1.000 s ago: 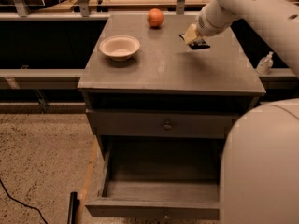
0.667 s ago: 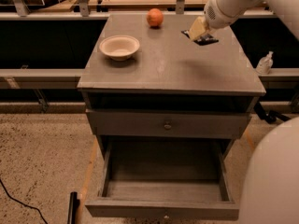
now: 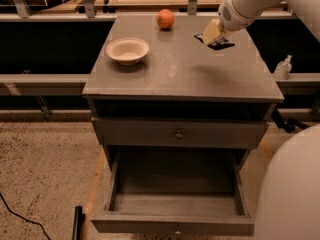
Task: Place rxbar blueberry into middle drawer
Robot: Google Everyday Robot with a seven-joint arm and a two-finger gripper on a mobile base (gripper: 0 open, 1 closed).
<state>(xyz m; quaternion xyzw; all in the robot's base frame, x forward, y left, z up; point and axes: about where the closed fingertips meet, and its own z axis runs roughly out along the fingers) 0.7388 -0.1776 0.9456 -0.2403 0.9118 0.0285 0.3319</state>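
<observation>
Gripper (image 3: 213, 33) sits over the far-right part of the cabinet top (image 3: 180, 76), tan fingers (image 3: 210, 30) clamped on the rxbar blueberry (image 3: 221, 44). Bar is dark, hangs from the fingertips, tilted, well above the surface. White arm (image 3: 250, 1) comes in from the far right. Middle drawer (image 3: 172, 223) is pulled out toward the near side, tray bare, well apart from the bar and below it. Upper drawer front (image 3: 150, 133) is closed, round knob (image 3: 179, 133) at centre. Pale bowl (image 3: 127, 50) on the left of the top, orange fruit (image 3: 165, 19) at the far edge, both apart from the gripper. Small bottle (image 3: 283, 68) on the ledge to the right.
</observation>
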